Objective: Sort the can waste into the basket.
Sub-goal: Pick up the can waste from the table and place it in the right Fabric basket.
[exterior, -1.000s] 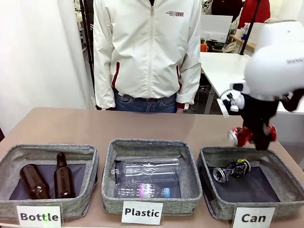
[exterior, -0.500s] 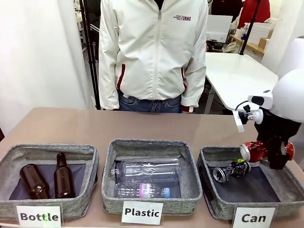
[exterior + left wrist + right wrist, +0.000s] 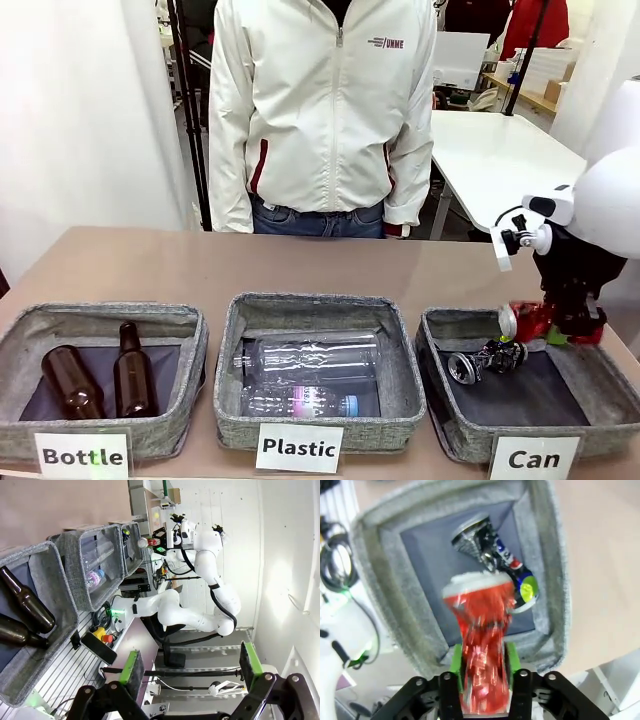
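Front view: tan tabletop (image 3: 150,262); white table (image 3: 490,150) behind person (image 3: 325,110).

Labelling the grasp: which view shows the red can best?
Right wrist view: the crushed red can sits large and central between the right gripper pads, above the Can basket. Front view shows it small, partly hidden by the gripper. Left wrist view shows a distant red speck.

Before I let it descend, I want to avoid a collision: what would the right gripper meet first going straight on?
Probably the Can basket's dark bottom, near the dark crushed can; the right gripper carries the red can. Depth is unclear.
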Robot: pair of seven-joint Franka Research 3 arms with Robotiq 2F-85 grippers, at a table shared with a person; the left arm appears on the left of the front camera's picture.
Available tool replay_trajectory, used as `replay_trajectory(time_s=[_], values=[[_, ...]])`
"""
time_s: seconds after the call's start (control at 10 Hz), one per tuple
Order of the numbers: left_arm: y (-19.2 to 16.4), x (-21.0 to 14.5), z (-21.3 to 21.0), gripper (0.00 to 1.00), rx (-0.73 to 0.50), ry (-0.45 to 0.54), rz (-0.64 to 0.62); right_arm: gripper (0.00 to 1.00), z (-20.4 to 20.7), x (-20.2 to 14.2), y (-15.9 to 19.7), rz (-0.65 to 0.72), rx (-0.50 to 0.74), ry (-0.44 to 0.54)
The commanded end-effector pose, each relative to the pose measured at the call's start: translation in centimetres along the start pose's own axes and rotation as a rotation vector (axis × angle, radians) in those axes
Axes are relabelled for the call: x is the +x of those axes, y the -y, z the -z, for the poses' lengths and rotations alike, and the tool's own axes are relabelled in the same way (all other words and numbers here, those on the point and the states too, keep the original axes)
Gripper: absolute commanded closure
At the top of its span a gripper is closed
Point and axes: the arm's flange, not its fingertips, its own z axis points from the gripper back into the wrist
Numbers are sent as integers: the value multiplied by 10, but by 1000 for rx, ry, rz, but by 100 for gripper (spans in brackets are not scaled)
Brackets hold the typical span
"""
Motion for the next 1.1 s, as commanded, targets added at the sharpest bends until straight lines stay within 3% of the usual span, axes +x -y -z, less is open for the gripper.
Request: replay_trajectory(time_s=[0.0, 0.3, 0.5, 0.6, 0.8, 0.9, 1.0], values=[[2, 0, 0, 0, -19, 0, 16, 0, 0, 5, 4, 33, -14, -11], [2, 0, 0, 0, -19, 0, 16, 0, -1, 6, 10, 71, -12, 7], [2, 0, 0, 0, -19, 0, 16, 0, -5, 3, 17, 197, 26, 111], [2, 0, 0, 0, -19, 0, 16, 0, -12, -5, 23, 383, 106, 274], [2, 0, 0, 0, -19, 0, 16, 0, -36, -29, 37, 1150, 430, 689], [2, 0, 0, 0, -19, 0, 16, 0, -41, -39, 33, 1333, 365, 808], [2, 0, 0, 0, -19, 0, 16, 0, -43, -45, 22, 1502, 206, 962]])
